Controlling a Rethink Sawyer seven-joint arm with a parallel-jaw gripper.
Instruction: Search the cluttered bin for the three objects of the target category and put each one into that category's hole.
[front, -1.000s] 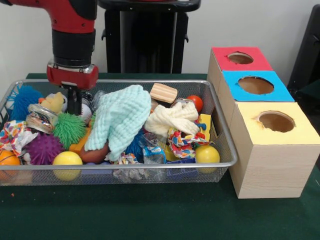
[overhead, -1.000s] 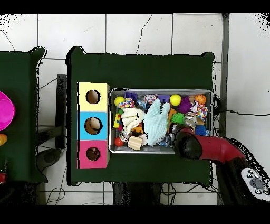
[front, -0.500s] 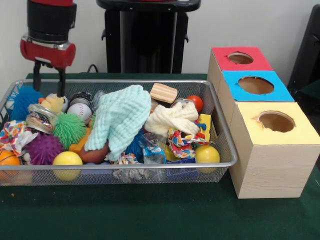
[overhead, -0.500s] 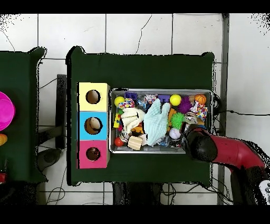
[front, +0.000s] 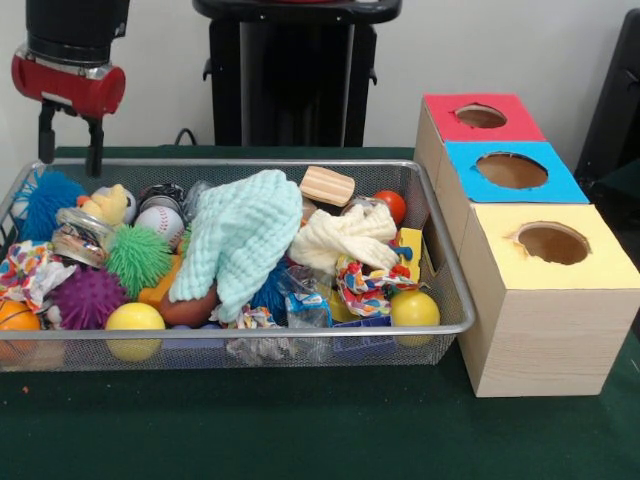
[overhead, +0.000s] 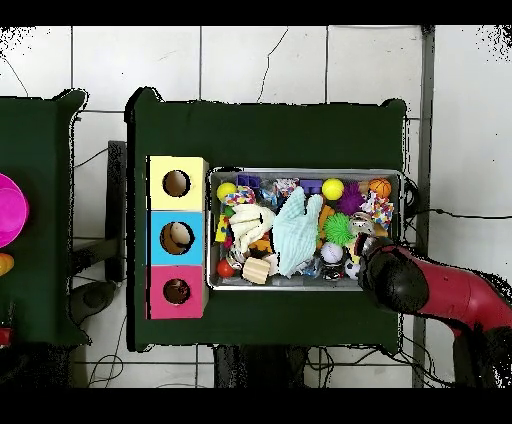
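The end effector (front: 69, 150) is hanging spread and empty above the cluttered bin (front: 300, 329). No plush is showing in the red hole (front: 481, 116), so the sorting is probably only beginning.

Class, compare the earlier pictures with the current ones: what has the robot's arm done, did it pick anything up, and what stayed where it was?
The end effector has risen out of the cluttered bin and shifted toward the picture's left in the front view, now above the bin's far rim. Its fingers are apart and empty; nothing was taken. The small yellow plush toy, the mint cloth and the three boxes, including the one with the red hole, stayed put.
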